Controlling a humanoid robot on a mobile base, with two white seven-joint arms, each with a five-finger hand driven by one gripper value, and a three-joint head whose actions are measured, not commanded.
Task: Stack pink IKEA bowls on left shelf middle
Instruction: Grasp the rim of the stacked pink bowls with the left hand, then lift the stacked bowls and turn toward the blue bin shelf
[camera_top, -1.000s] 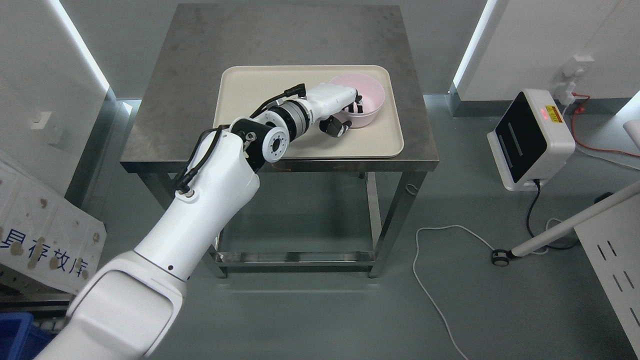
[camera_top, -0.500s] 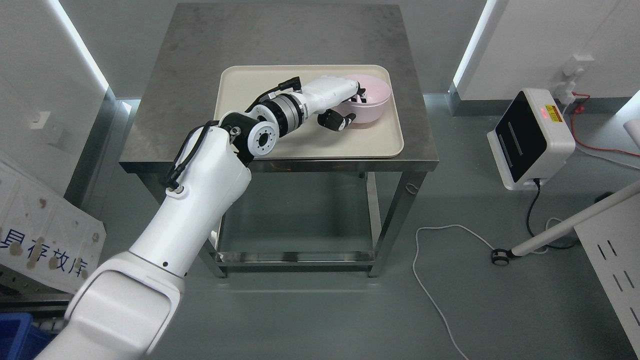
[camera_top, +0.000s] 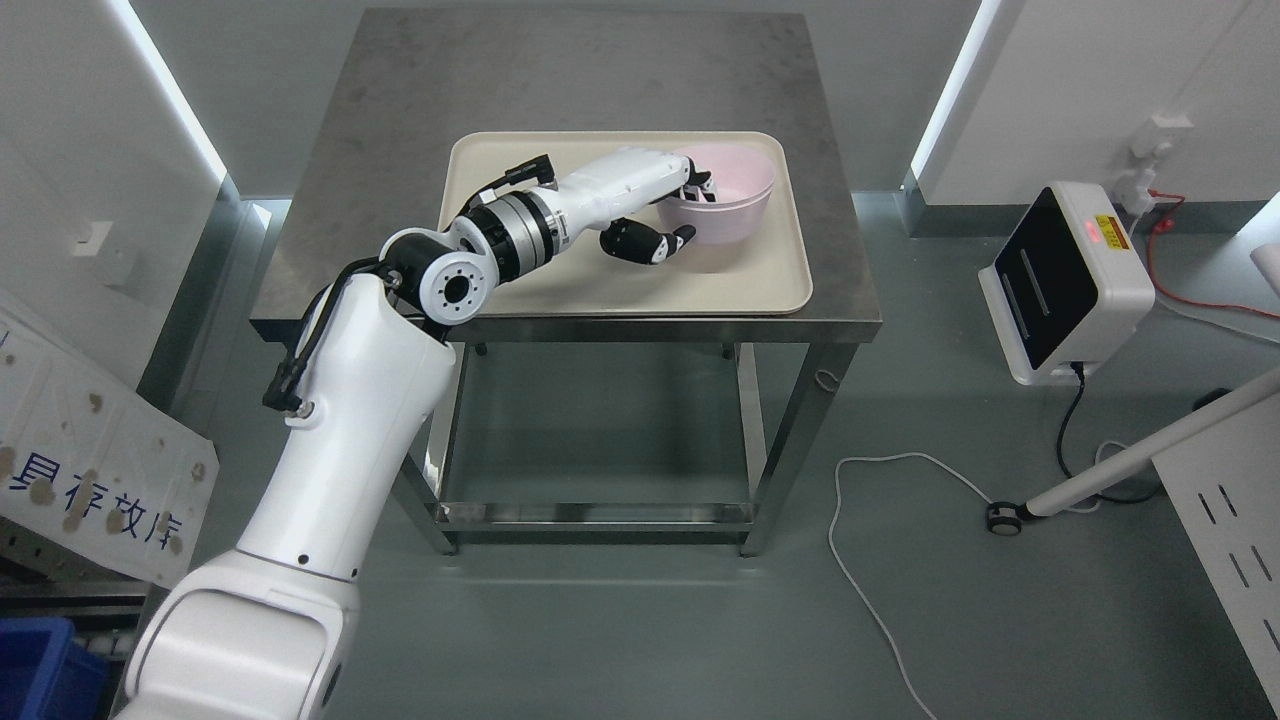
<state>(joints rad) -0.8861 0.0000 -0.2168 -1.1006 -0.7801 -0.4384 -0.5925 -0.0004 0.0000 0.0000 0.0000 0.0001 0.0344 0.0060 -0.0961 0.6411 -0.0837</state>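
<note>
— Pink is what we notice first: the bowl (camera_top: 728, 190) at the far right corner of the cream tray (camera_top: 500, 170), which lies on the steel table (camera_top: 400, 150).

— Yes, and we see our left hand (camera_top: 665, 205) right against its left side. The bowl sits just to the right of the palm, its rim tipped, the right side lower than the side by the hand.

— How is the hand closed, do we think?

— We read it as gripping the bowl. The dark fingers (camera_top: 697, 184) hook over the near-left rim and reach inside, while the thumb (camera_top: 655, 243) curls below, outside the wall. So the rim is pinched between them.

— Is the bowl on the tray or off it?

— We see a soft shadow on the tray beneath it, and the bowl looks raised over that corner, though we cannot tell for sure whether its base is clear.

— And the arm?

— It comes in from the lower left, elbow over the table's front edge, forearm crossing the tray toward the bowl.
</note>
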